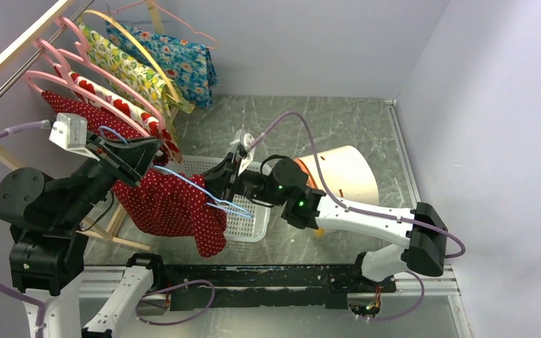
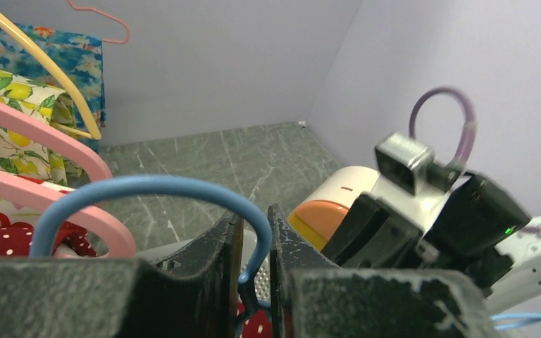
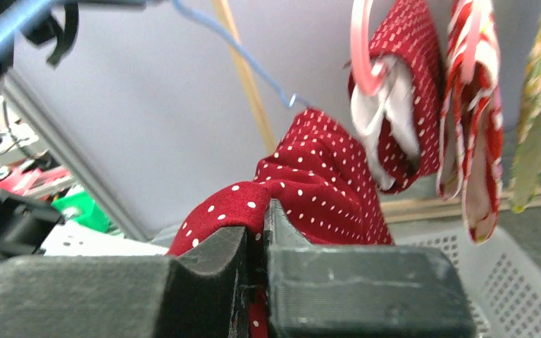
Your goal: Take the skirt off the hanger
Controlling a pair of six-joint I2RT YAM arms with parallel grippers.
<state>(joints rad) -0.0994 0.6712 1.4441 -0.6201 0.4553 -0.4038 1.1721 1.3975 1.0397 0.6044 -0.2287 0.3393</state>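
A red skirt with white dots [image 1: 169,208] hangs from a thin blue wire hanger [image 1: 190,184] over the near left of the table. My left gripper [image 1: 137,158] holds the hanger up. In the left wrist view the blue hook [image 2: 155,186] curves down between the fingers, and the left gripper [image 2: 256,267] is shut on its neck. My right gripper [image 1: 227,184] has reached in from the right at the skirt's edge. In the right wrist view the right gripper [image 3: 257,232] is shut on a fold of the skirt [image 3: 310,176], with the hanger wire [image 3: 239,53] running above it.
A white mesh basket [image 1: 250,225] lies under the skirt. A cream bin with an orange rim [image 1: 341,172] lies on its side behind the right arm. A wooden rack at the back left carries pink hangers [image 1: 77,84] with several patterned garments [image 1: 176,60]; some hang close [image 3: 465,105].
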